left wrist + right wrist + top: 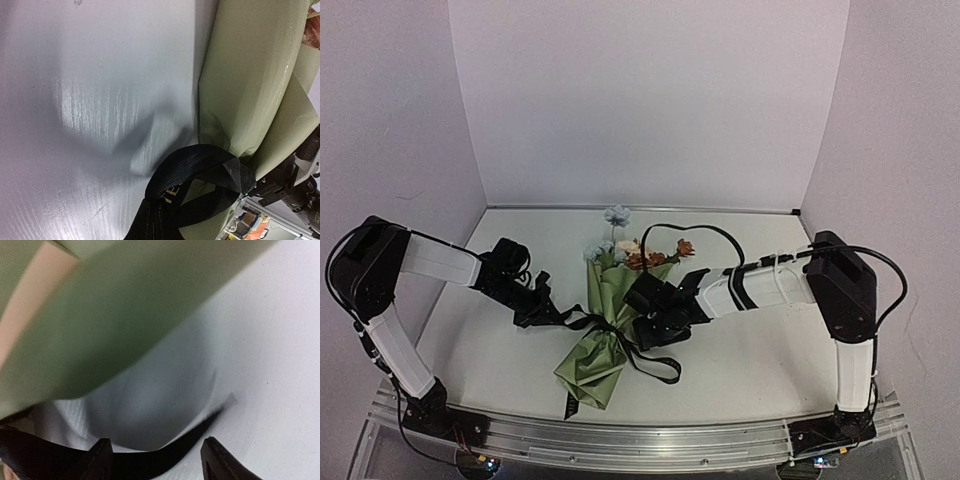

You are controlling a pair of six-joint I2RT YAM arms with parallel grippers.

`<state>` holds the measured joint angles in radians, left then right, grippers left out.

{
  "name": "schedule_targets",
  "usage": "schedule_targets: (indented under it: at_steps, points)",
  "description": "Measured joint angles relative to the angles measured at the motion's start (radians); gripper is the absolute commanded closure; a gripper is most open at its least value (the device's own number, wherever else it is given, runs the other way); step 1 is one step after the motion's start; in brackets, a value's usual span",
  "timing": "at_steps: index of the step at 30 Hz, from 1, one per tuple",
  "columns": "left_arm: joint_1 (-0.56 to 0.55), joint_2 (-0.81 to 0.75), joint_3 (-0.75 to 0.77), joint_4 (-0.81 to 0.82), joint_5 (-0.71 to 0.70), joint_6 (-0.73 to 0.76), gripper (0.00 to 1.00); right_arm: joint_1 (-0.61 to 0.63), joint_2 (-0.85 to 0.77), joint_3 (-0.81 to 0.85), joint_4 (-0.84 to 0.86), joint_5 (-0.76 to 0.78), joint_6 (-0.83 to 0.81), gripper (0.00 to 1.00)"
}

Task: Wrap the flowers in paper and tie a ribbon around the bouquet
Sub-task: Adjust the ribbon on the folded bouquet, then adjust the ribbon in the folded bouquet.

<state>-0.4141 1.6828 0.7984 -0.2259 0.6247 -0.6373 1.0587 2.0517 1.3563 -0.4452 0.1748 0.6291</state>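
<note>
Lying diagonally in the middle of the white table (pixel 490 360), the bouquet (pixel 605 335) points its narrow end toward the arm bases and its wide end toward the back wall. The flowers (pixel 632 252), pale blue, cream and rust-brown, stick out of the wide end of the olive-green paper (pixel 250 75). The black ribbon (pixel 195 162) goes around the middle of the cone, and one loose tail curves on the table at its right side. The left gripper (pixel 554 314) is just beside the left side of the cone. Its jaws are pressed together and pinch a gathered part of the ribbon, which makes a loop against the paper. The right gripper (pixel 156 452) is low at the right side of the cone. Its fingers (pixel 102 460) stand apart, and a strip of ribbon lies on the table between them, below a paper edge that shows its tan reverse side.
</note>
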Motion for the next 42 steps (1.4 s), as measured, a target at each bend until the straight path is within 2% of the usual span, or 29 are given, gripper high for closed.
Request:
schedule_targets:
  at_steps: [3,5,7,9,10,15,20,26,31,36,39,41,42]
  points:
    - [-0.005,-0.009,-0.003,-0.007,0.000,0.008,0.62,-0.009,-0.030,-0.060,0.003,0.010,0.011,0.46]
    - [-0.010,-0.023,-0.003,-0.019,-0.002,0.016,0.51,-0.017,-0.062,-0.101,0.000,0.013,0.019,0.44]
    - [-0.015,-0.044,-0.002,-0.034,-0.010,0.026,0.46,-0.031,-0.091,-0.135,-0.005,0.018,0.027,0.41]
    - [-0.022,-0.069,-0.002,-0.051,-0.023,0.035,0.44,-0.043,-0.112,-0.159,-0.008,0.022,0.034,0.37]
    - [-0.027,-0.085,-0.002,-0.063,-0.033,0.037,0.46,-0.049,-0.121,-0.168,-0.010,0.024,0.039,0.36]
    - [-0.065,-0.148,-0.002,-0.099,-0.072,0.037,0.66,-0.083,-0.188,-0.213,-0.014,0.030,0.053,0.32]
    - [-0.162,-0.182,-0.002,-0.131,-0.105,0.030,0.84,-0.116,-0.264,-0.256,-0.020,0.030,0.054,0.30]
    - [-0.321,-0.164,0.028,-0.166,-0.104,0.028,0.89,-0.133,-0.323,-0.289,-0.020,0.031,0.052,0.29]
    - [-0.414,-0.056,0.134,-0.162,-0.074,0.039,0.89,-0.133,-0.333,-0.302,-0.020,0.031,0.052,0.28]
    - [-0.445,0.033,0.197,-0.159,-0.055,0.063,0.76,-0.133,-0.341,-0.314,-0.031,0.031,0.051,0.23]
    - [-0.439,0.031,0.215,-0.167,-0.072,0.070,0.59,-0.136,-0.367,-0.314,-0.047,0.030,0.047,0.14]
    - [-0.429,0.017,0.224,-0.168,-0.093,0.078,0.47,-0.141,-0.395,-0.314,-0.053,0.029,0.044,0.03]
    - [-0.417,-0.001,0.225,-0.168,-0.107,0.076,0.41,-0.143,-0.410,-0.314,-0.054,0.029,0.043,0.02]
